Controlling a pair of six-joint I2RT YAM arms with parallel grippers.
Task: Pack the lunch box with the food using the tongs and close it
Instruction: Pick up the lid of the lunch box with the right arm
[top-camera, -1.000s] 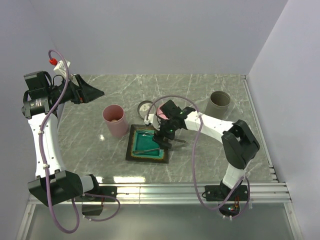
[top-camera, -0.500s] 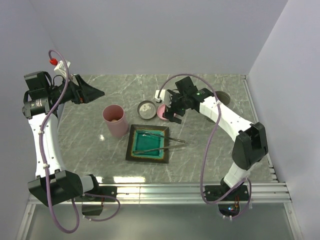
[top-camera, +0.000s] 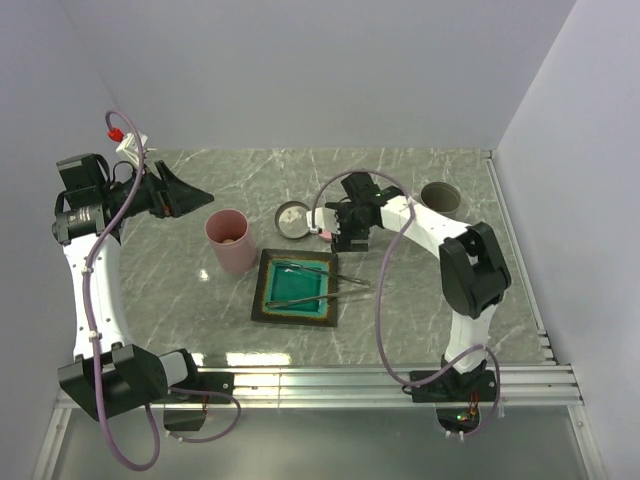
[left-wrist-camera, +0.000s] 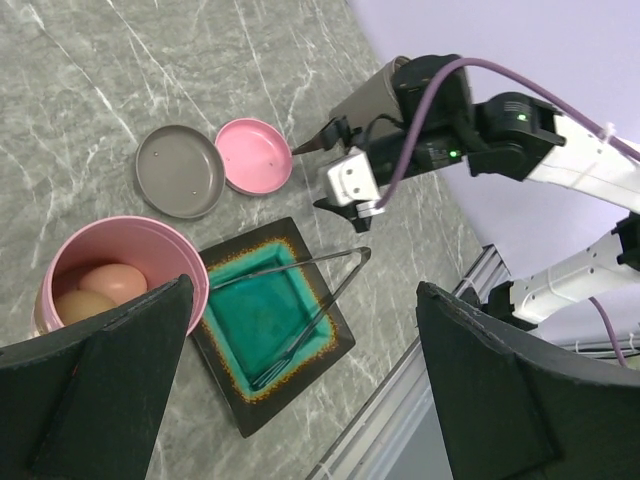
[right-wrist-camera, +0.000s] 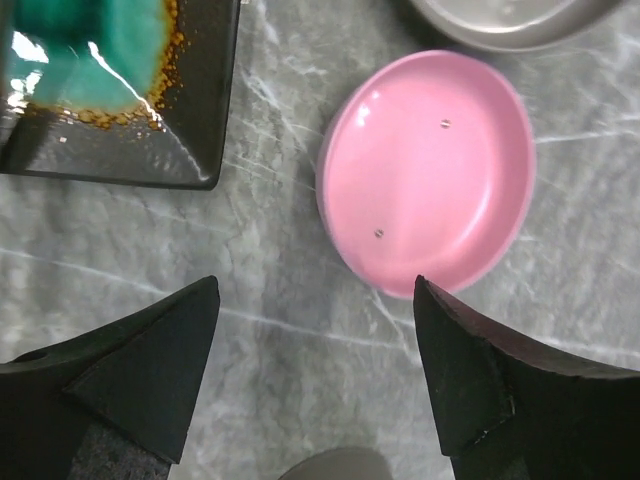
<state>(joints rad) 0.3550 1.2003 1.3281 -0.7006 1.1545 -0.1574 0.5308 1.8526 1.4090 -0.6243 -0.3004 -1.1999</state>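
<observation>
The pink lunch box (top-camera: 231, 240) stands upright and uncovered left of the plate, with food in it: a pale egg-like ball (left-wrist-camera: 112, 282) and a beige ball (left-wrist-camera: 72, 304). The silver tongs (top-camera: 320, 275) lie across the teal plate (top-camera: 290, 305), held by nothing. The pink lid (right-wrist-camera: 430, 170) rests inside-up on the table, beside a grey lid (left-wrist-camera: 180, 170). My right gripper (right-wrist-camera: 315, 290) hovers open just over the pink lid's near edge, with nothing between its fingers. My left gripper (top-camera: 185, 192) is open, raised at the far left above the lunch box (left-wrist-camera: 125, 262).
A grey tumbler (top-camera: 441, 203) stands at the back right, behind the right arm. The grey lid (top-camera: 292, 217) lies between the lunch box and the pink lid. A metal rail (top-camera: 400, 378) runs along the near table edge.
My right gripper left the tongs lying on the plate, swung back, and now sits over the pink lid with its jaws a little narrower. The left arm shifted slightly.
</observation>
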